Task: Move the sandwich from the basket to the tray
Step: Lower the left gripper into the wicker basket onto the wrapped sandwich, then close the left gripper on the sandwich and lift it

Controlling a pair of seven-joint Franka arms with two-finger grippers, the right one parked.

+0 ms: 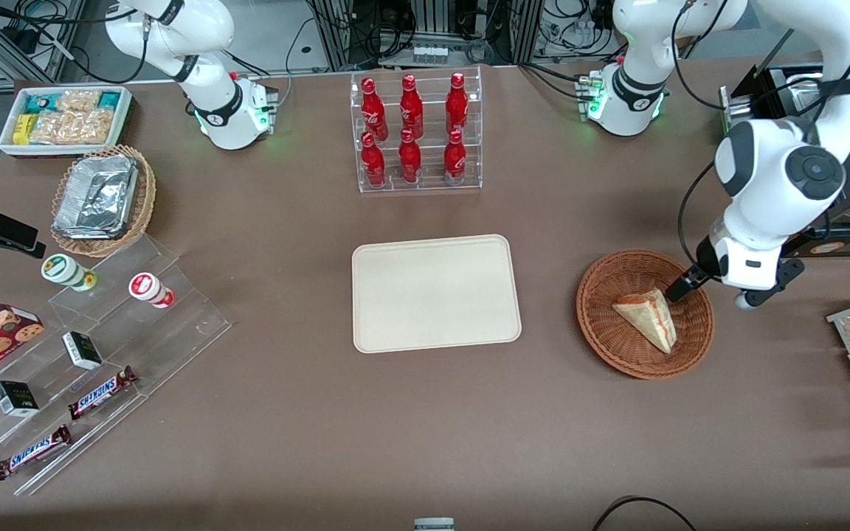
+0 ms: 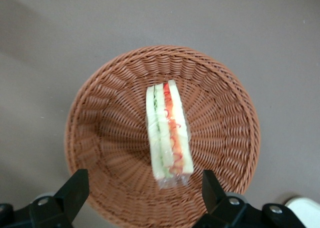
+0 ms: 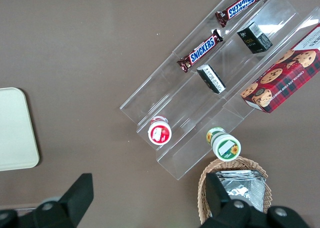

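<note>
A brown worktop [image 1: 307, 413] fills nearly the whole scene under even light. Toward twelve o'clock stand metal racks [image 1: 432, 29] with dark cables [image 1: 565, 22].

The front view looks down steeply on the whole table [image 1: 263, 457]. The left wrist view looks straight down past the gripper [image 2: 142, 188], close above the basket [image 2: 100, 138] (shared with the front view). The right wrist view also faces down.

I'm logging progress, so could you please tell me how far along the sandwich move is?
Nothing is done yet: the sandwich lies in the basket and the tray is bare. In hand: the gripper hovers over it, jaws open. Left: grasp, carry, place.
</note>
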